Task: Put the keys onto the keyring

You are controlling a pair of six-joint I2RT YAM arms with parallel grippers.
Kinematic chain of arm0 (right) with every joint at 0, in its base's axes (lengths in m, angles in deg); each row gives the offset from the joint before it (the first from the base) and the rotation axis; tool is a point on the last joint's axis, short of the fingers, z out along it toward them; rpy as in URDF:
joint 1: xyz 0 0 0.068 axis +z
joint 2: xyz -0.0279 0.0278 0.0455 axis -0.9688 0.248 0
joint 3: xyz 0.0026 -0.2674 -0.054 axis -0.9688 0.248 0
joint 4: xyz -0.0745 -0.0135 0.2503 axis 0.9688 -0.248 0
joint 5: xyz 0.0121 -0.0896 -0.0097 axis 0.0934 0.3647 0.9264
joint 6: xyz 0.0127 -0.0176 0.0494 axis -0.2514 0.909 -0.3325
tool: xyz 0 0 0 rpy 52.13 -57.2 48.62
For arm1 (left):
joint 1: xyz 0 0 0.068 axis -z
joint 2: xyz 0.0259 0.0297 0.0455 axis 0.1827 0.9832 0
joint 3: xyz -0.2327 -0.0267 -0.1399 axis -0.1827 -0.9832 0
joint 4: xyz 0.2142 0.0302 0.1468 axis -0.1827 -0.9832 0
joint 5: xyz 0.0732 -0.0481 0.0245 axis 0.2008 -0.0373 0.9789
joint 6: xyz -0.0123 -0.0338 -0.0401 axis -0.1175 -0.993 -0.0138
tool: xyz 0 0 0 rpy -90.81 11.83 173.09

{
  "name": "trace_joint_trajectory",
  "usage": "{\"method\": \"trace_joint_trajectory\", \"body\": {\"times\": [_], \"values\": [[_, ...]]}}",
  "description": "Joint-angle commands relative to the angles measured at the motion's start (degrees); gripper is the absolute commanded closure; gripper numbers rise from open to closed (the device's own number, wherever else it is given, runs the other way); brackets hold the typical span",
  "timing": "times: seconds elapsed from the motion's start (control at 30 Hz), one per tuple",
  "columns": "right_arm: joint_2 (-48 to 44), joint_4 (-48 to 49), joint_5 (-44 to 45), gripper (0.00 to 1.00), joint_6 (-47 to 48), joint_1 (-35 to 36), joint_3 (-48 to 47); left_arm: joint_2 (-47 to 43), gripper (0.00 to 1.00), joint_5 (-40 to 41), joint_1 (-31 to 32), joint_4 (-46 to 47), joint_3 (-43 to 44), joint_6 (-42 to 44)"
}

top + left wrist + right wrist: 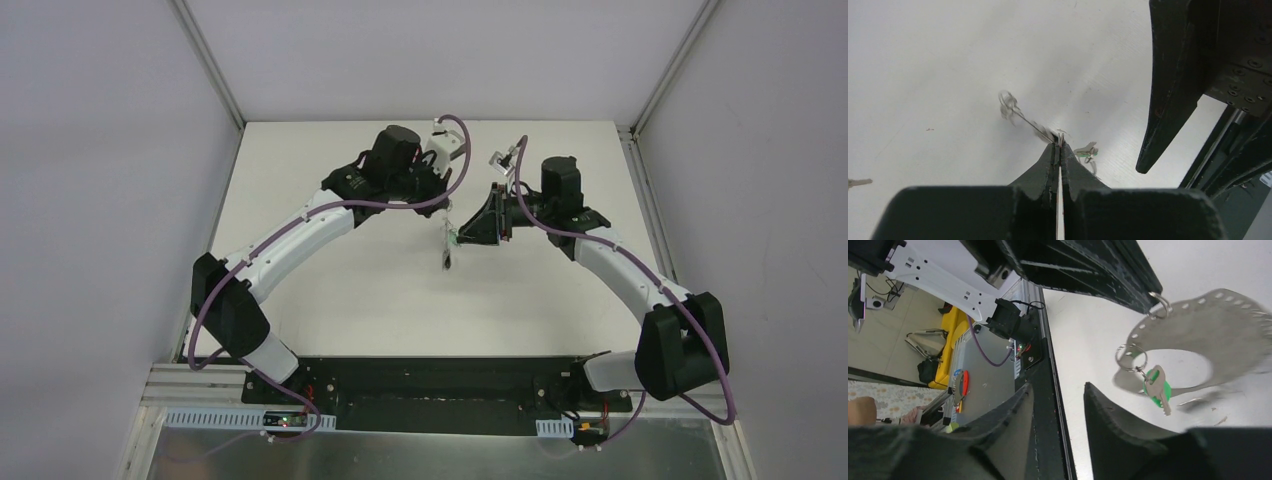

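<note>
One keyring (1228,320) is in view, a flat grey hoop with small holes along its rim. The left end effector (1058,145) is closed tight on its rim. The hoop stands on edge, and from above it shows as a thin line (447,245) running from the left fingertips toward the arm bases. Whether its lower rim touches the desk (350,300) cannot be told.

One key is counted.
- The green key (1160,390) hangs from a small split ring (1131,357) threaded through the hoop, its blade pointing away from the ring.
- A brown mark is on the desk, well off to the side of the left end effector. Its end is cut off at the frame edge.

The right end effector (1058,390) has its fingers apart and holds nothing. It sits just beside the hoop's broad face, and the left fingertips crowd the rim ahead of it.
</note>
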Motion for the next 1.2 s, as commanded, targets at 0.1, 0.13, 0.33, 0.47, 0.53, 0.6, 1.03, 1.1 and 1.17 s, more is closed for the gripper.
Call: {"method": "trace_joint_trajectory", "body": {"times": [0.1, 0.13, 0.33, 0.47, 0.53, 0.6, 1.03, 1.1, 1.17], "values": [[-3.42, 2.25, -5.76, 0.48, 0.06, -1.64, -3.28, -4.26, 1.0, -14.05, -2.2, 9.17, -1.74, -1.65], [-3.94, 2.34, -5.68, 0.47, 0.21, -2.58, -3.08, -4.46, 1.0, -15.67, -2.4, 9.82, -2.04, -1.78], [-6.76, 2.26, -4.0, 0.48, 0.66, -6.67, -2.73, -5.89, 1.0, -24.04, -2.96, 14.46, -4.92, -2.08], [-7.39, 1.68, -4.0, 0.5, 0.78, -7.23, -3.59, -6.42, 1.0, -28.89, -2.96, 18.0, -6.76, -4.94], [-7.4, 1.67, -4.15, 0.51, 0.7, -7.24, -3.95, -6.68, 1.0, -30.24, -2.96, 20.24, -7.64, -6.92], [-7.46, 1.71, -4.32, 0.51, 0.76, -7.23, -4.1, -6.93, 1.0, -30.77, -2.96, 21.35, -8.47, -8.85], [-6.81, 5.92, -3.57, 0.62, -1.59, -6.97, -2.55, -6.98, 1.0, -33.27, -2.8, 25.85, -10.27, -11.39], [-6.56, 6.63, -3.68, 0.64, -2.01, -6.85, -2.52, -6.84, 1.0, -33.37, -2.79, 25.74, -10.1, -11.35], [-6.39, 6.67, -3.95, 0.65, -1.89, -6.59, -2.54, -6.65, 1.0, -33.37, -2.79, 25.55, -9.92, -11.4]]}}
